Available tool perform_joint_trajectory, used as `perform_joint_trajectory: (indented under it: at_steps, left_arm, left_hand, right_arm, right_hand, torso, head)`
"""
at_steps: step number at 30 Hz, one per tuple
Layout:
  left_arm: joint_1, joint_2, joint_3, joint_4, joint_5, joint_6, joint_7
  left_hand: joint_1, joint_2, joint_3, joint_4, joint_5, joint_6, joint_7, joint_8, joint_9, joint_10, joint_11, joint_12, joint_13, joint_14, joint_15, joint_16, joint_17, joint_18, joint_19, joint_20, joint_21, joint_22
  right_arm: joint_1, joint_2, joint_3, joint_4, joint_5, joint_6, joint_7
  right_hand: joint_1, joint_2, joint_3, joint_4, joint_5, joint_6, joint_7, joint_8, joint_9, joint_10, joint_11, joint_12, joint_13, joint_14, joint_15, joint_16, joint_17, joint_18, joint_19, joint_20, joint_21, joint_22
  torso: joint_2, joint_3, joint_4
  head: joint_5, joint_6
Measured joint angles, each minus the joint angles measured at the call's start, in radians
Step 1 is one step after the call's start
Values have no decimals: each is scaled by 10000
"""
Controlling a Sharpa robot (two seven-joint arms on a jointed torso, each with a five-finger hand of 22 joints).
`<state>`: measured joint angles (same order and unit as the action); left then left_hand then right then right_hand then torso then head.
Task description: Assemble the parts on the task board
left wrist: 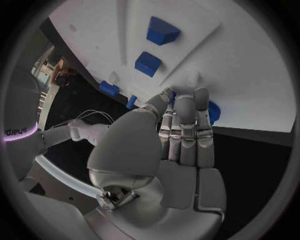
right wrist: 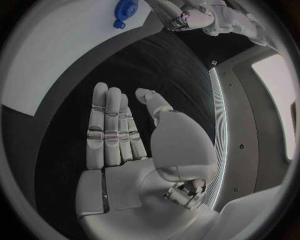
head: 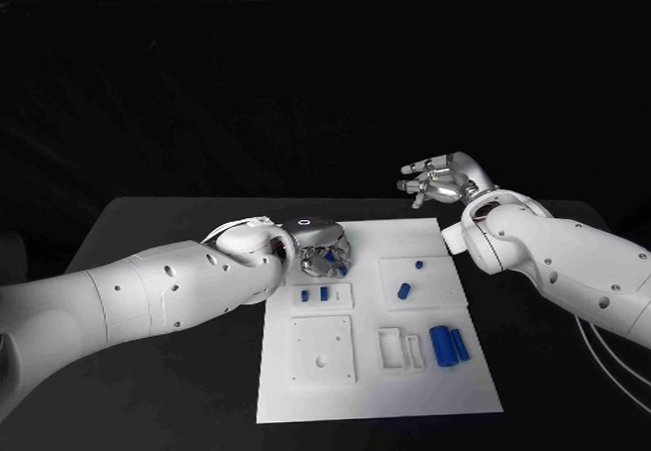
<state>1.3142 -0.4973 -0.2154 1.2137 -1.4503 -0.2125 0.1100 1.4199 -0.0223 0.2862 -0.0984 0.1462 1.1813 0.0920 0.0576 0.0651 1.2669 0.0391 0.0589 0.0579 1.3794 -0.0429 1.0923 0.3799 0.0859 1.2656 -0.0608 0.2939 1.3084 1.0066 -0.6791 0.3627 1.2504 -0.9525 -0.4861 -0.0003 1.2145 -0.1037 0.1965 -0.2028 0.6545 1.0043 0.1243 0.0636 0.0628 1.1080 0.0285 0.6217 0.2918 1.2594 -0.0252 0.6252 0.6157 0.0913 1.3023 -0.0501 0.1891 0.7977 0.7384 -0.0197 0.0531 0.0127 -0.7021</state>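
Left hand (head: 321, 253) rests fingers-down on the task board (head: 377, 397), its fingertips covering a blue part (left wrist: 213, 111); grip indeterminable. Right hand (head: 441, 179) hovers empty, fingers apart, beyond the board's far edge over the worktop (head: 169, 221).

Matt white task board (head: 311, 395), glossy metal fingers (left wrist: 185, 131)

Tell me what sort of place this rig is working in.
Probably a lab or demo test bench: a black table against a dark backdrop, a white task board with small blue parts, and both the left hand and right hand over it.
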Motion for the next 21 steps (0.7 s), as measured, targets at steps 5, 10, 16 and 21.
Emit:
perform_joint_trajectory:
  at_steps: [5, 10, 16, 21]
  left_arm:
    - [1, -134, 220, 139, 239, -159, 0]
    - [13, -397, 404, 377, 491, -248, -1]
    - [62, -865, 470, 780, 725, -252, -29]
    - [111, -1298, 479, 1113, 860, -248, -80]
  left_hand:
    - [0, -1, 0, 0, 40, -1, 0, -5, -8, -57, 57, 0, 0, 0, 0, 0, 0, -2, 0, 0, 40, 0]
    - [-31, -32, 6, 6, 41, -7, 6, -5, -2, -57, 57, 0, 0, -1, 0, 0, -1, -2, 0, 0, 40, -1]
    - [-43, -44, 30, 29, 41, -8, 6, -6, 3, -57, 57, 0, 1, -1, 0, -6, -10, -3, 0, 0, 78, -1]
    - [-43, -44, 29, 29, 40, -9, 6, -6, 3, -57, 56, 0, 0, -1, 1, -48, -15, -3, -1, 0, 77, -2]
  right_arm:
    - [0, 0, 0, -1, 1, 0, 0]
    - [0, -11, 0, -9, 1, 1, 0]
    - [0, -43, 0, -18, 1, 1, 0]
    - [0, -82, 0, -27, 1, 1, 0]
  right_hand:
    - [1, -1, 0, 0, 0, 0, 0, 0, 0, 0, 0, 0, 0, 0, 0, 0, 0, 0, 0, 0, 0, 0]
    - [1, -1, 0, 0, 0, 0, 0, 0, 0, 0, 0, 0, 0, 0, 0, 0, 1, 0, 0, 0, 0, 0]
    - [1, -1, 0, 0, 0, 0, 0, 0, 0, 0, 0, 0, 1, 0, 0, 0, 1, 0, 0, 0, 0, 0]
    - [1, -1, 0, 0, 0, 0, 0, 0, 0, 0, 0, 0, 1, 0, 0, 0, 1, 1, 0, 0, 0, 0]
  torso:
    - [-6, -1, 11]
    - [-10, -1, 7]
    - [-11, -1, 9]
    - [-11, 0, 7]
  head:
    - [46, 55]
    - [94, 86]
    - [105, 90]
    - [88, 76]
